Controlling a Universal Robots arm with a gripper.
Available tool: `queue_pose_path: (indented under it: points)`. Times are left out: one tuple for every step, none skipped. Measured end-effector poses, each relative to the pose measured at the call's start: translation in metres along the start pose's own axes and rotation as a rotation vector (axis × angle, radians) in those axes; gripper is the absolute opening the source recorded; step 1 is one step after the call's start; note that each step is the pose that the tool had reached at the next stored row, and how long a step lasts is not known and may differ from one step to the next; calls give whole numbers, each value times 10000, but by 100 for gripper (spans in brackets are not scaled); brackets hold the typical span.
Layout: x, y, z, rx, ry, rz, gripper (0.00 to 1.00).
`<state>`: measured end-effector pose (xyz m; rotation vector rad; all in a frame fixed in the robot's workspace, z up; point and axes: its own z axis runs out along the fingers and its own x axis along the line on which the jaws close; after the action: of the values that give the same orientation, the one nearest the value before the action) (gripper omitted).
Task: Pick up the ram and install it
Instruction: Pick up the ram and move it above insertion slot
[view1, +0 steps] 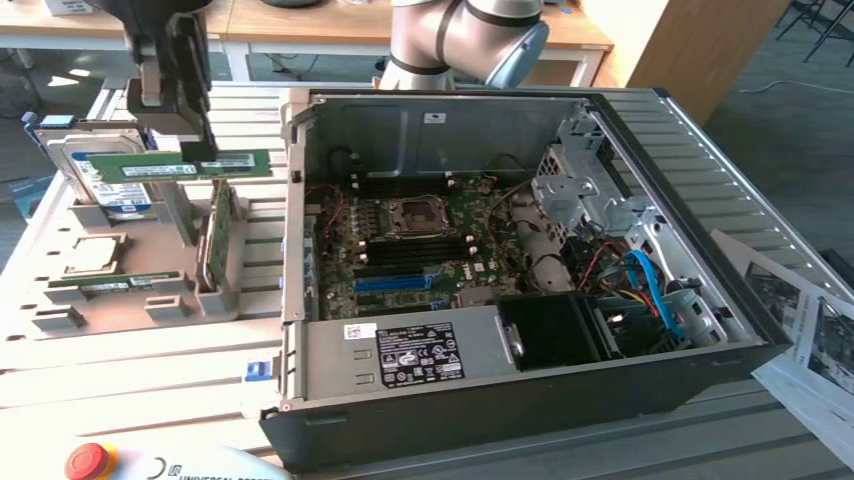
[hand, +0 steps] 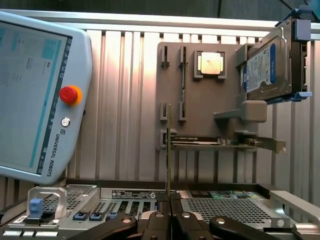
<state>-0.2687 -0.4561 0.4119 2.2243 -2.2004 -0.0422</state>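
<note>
ram (view1: 160, 167): we see it upper left of frame, above the grey holder (view1: 134, 300).
pincer (view1: 200, 150): pinching the ram.

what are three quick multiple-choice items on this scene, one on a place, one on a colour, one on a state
1. Where is the long thin green ram stick with black chips?
A. held up over the grey plastic parts tray, at the exterior view's left of the open metal computer case
B. inside the case
C. lying flat in the tray

2. What colour is the round button on the white teach pendant?
A. green
B. red
C. blue

3. In what state is the tool?
A. open and empty
B. shut on nothing
C. shut on the ram stick

Answers:
1 A, the stick hangs over the tray, outside the case.
2 B, it shows red against the pale housing.
3 C, the tool is clamped on the stick's edge.
</note>
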Motion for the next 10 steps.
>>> queue_pose_path:
  points:
    - [1,-34,-1,0,0,0,12]
    - [1,-65,-1,1,-1,0,12]
    - [2,-98,-3,0,0,-2,12]
    - [3,-129,-3,0,0,-2,12]
    - [3,-161,-4,1,0,-1,12]
    - [4,-192,-6,0,1,-1,12]
    - [4,-227,-6,0,0,0,12]
    - [5,-259,-7,0,0,-1,12]
    - [6,-291,-9,-1,1,-2,12]
    - [6,-324,-9,0,0,-3,12]
